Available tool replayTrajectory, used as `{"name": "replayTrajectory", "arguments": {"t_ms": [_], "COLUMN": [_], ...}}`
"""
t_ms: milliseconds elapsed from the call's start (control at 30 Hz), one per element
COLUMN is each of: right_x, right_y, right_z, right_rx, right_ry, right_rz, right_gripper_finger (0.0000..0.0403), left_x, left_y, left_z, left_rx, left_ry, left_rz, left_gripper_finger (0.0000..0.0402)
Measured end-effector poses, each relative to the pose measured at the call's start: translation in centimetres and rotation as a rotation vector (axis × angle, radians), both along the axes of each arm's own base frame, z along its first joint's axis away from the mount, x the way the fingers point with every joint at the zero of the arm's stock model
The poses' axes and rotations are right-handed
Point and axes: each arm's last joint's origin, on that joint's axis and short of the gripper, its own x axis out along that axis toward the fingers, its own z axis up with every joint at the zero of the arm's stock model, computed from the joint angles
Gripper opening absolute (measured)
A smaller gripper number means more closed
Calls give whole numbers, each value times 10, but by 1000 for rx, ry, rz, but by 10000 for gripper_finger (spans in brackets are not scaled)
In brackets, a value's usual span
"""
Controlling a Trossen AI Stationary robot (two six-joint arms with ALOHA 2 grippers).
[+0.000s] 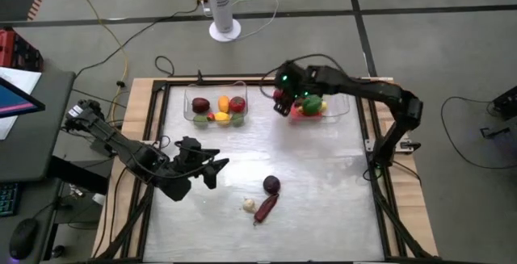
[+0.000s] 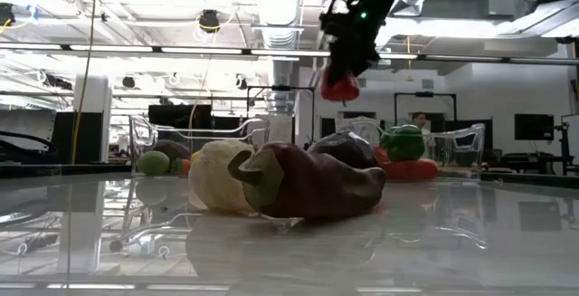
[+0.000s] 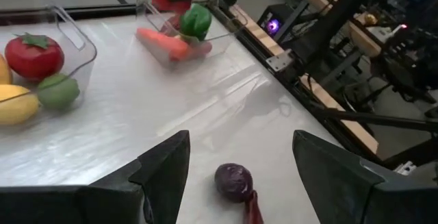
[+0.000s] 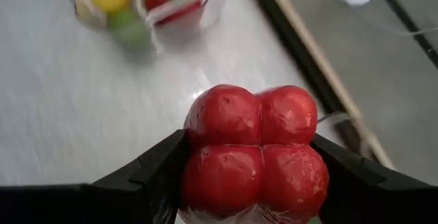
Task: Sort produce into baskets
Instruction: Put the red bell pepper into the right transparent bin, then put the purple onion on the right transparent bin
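Observation:
My right gripper (image 1: 283, 101) is shut on a red bell pepper (image 4: 254, 131), high above the table beside the left end of the right clear basket (image 1: 338, 107). That basket holds a green pepper (image 1: 311, 102) and orange and red pieces. The left clear basket (image 1: 191, 102) holds red, yellow, orange and green pieces. My left gripper (image 1: 215, 170) is open and empty, high over the table's left half. Its fingers point at a dark purple round piece (image 3: 234, 181) that lies on the table. My right gripper pinches the red bell pepper by two opposite sides (image 4: 194, 162) between its two fingers, which come from above. The pepper's lobed end faces the wrist camera. It hangs below the fingers (image 2: 340, 86), lifted clear of the table and the basket.
A dark red pepper (image 1: 265, 208) and a whitish bulb (image 1: 249, 205) lie on the table near the purple piece (image 1: 271, 184). A raised frame rail (image 1: 378, 185) borders the table. A white fan base (image 1: 224, 30) stands beyond the far edge.

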Motion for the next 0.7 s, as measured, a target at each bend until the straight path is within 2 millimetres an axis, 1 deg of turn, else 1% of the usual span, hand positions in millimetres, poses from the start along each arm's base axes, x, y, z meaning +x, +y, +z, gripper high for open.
{"name": "replayTrajectory", "arguments": {"t_ms": [100,167,267,400,467,567,700], "right_x": [-13,-22,-34,-47,-51,-55,-56], "right_y": [-10,-17,-28,-36,-37,-39,-39], "right_z": [14,17,12,-3,-11,-19,-17], "right_rx": [-22,-18,14,69,110,134,136], "right_ry": [-45,-35,35,109,131,151,159], "right_rz": [-35,-67,-109,-139,-137,-144,-142], "right_gripper_finger": [282,282,286,314,335,363,385], "left_x": [3,5,12,26,37,61,98], "left_y": [5,9,14,19,19,19,24], "left_z": [-1,-2,-10,-27,-38,-57,-83], "left_rx": [-10,-28,-55,-82,-109,-129,-163], "left_ry": [18,33,88,173,197,220,203], "left_rz": [5,1,-22,-54,-64,-81,-118], "left_gripper_finger": [245,245,245,245,245,245,260]}}
